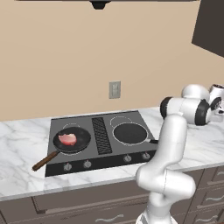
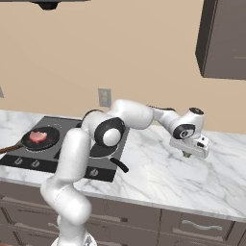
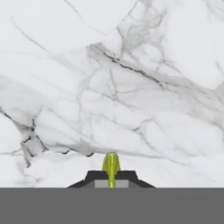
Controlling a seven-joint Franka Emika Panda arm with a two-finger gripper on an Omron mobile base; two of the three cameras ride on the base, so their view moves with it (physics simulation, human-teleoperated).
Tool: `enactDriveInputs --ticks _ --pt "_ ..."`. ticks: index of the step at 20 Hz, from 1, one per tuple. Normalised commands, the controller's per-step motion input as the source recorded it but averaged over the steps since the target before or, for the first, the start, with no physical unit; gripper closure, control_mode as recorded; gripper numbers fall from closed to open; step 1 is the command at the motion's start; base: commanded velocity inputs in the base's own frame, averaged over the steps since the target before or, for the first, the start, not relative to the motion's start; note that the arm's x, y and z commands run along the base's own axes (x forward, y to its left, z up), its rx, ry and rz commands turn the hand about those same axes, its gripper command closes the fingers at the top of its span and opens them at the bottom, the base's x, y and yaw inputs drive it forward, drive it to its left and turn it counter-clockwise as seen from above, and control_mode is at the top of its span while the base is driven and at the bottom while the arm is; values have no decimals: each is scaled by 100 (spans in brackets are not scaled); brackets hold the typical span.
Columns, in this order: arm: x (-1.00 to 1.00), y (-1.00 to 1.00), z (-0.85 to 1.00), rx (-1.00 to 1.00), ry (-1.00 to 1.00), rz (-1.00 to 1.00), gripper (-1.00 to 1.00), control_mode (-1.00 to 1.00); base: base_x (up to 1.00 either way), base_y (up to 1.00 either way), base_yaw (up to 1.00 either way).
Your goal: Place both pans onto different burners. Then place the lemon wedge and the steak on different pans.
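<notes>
You've got the marble counter [image 2: 158,178] spread out under your gripper, pale and veined, right across the hand view. Well off to the gripper's left on that counter sits the cooktop [image 1: 101,139], dark grey glass with a black grille [image 1: 101,135] down its middle. Your arm [image 2: 77,158] rises beside it and reaches away to the right, past the cooktop's edge.

On the cooktop's left front burner [image 1: 72,141], far from the gripper, there's the wooden-handled pan [image 1: 71,140], its brown handle running out over the counter toward the front left. The dark pan [image 1: 130,133] is on the right front burner, nearer the gripper, with its short black handle pointing right; in the right base view your arm covers most of it.

The steak [image 1: 67,139] lies flat inside the wooden-handled pan, pink with paler edges. The dark pan has nothing in it that you can see.

Now the gripper [image 2: 188,154] itself: it hangs above bare marble, pointing down, clear of the surface. Its fingers [image 3: 124,176] are pinched together on the lemon wedge [image 3: 111,165], a thin yellow-green sliver standing up between the tips in the hand view. In the right base view the wedge is too small to make out.
</notes>
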Motion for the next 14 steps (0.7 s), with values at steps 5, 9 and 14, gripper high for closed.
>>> enactDriveInputs --ticks 5,9,14 --pt "-20 60 30 0 4 0 100 -100 0 0 0" --pt "-11 75 33 0 9 1 100 -100 0 0 0" --pt "-6 65 37 0 3 0 100 -100 0 0 0"
